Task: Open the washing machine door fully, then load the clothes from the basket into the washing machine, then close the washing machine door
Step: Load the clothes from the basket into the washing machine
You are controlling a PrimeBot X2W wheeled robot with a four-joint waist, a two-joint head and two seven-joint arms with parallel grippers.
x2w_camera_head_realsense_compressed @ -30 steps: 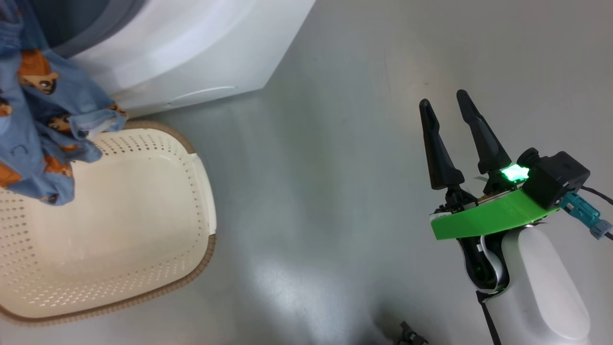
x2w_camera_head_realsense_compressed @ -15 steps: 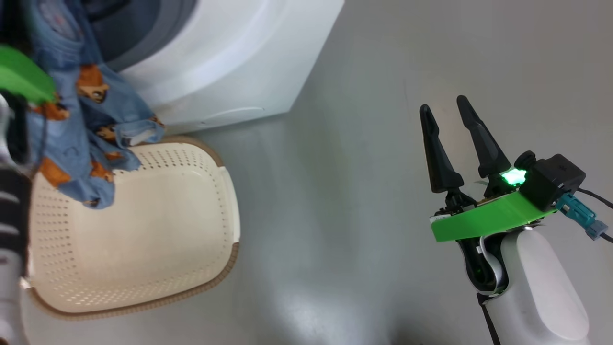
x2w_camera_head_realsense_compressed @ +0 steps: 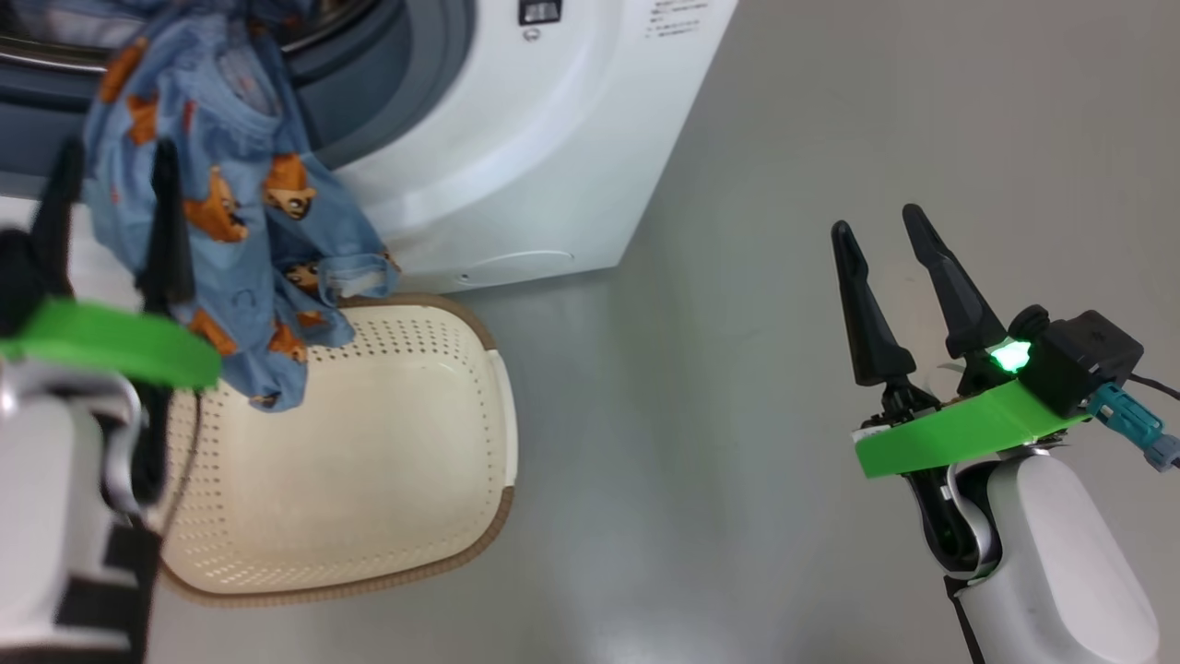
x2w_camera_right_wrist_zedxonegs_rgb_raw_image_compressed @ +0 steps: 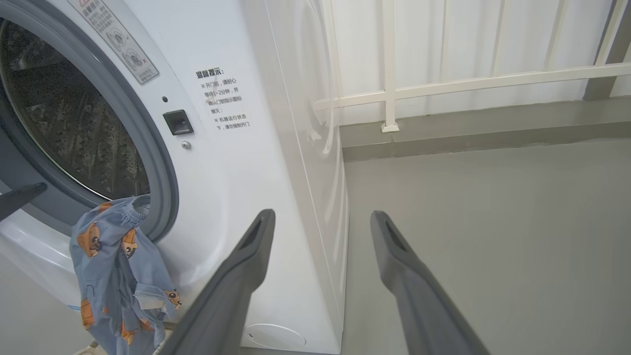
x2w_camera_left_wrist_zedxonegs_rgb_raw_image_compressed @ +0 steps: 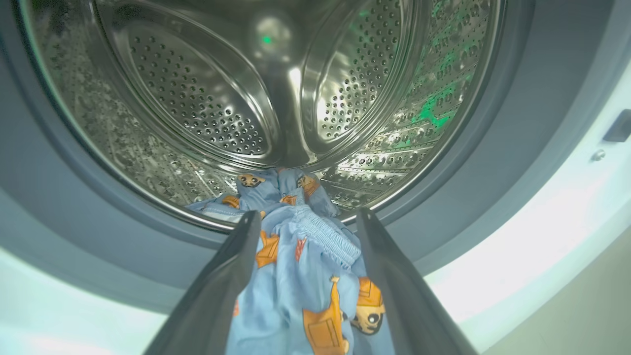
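Underfoot, glossy grey floor point(x2w_camera_head_realsense_compressed: 784, 138); white railing point(x2w_camera_right_wrist_zedxonegs_rgb_raw_image_compressed: 388, 59) nr washing machine point(x2w_camera_right_wrist_zedxonegs_rgb_raw_image_compressed: 222, 162).

Left gripper point(x2w_camera_head_realsense_compressed: 115, 175) at lower left of head view. Its fingers point(x2w_camera_head_realsense_compressed: 168, 221) spread wide, pointing up-frame. Green left collar point(x2w_camera_head_realsense_compressed: 101, 337) at their base, pale left forearm point(x2w_camera_head_realsense_compressed: 46, 516) below.

Right gripper point(x2w_camera_head_realsense_compressed: 876, 221) at lower right, well apart from left. Fingers parted, leaning slightly left. Green right collar point(x2w_camera_head_realsense_compressed: 959, 424), lit green lamp point(x2w_camera_head_realsense_compressed: 1011, 355) at wrist, white right forearm point(x2w_camera_head_realsense_compressed: 1060, 553) beneath.

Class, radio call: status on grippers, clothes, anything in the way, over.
Left gripper open, straddling clothes. Right gripper open, empty. Clothes draped over lip of washer, half out. Nothing blocking.
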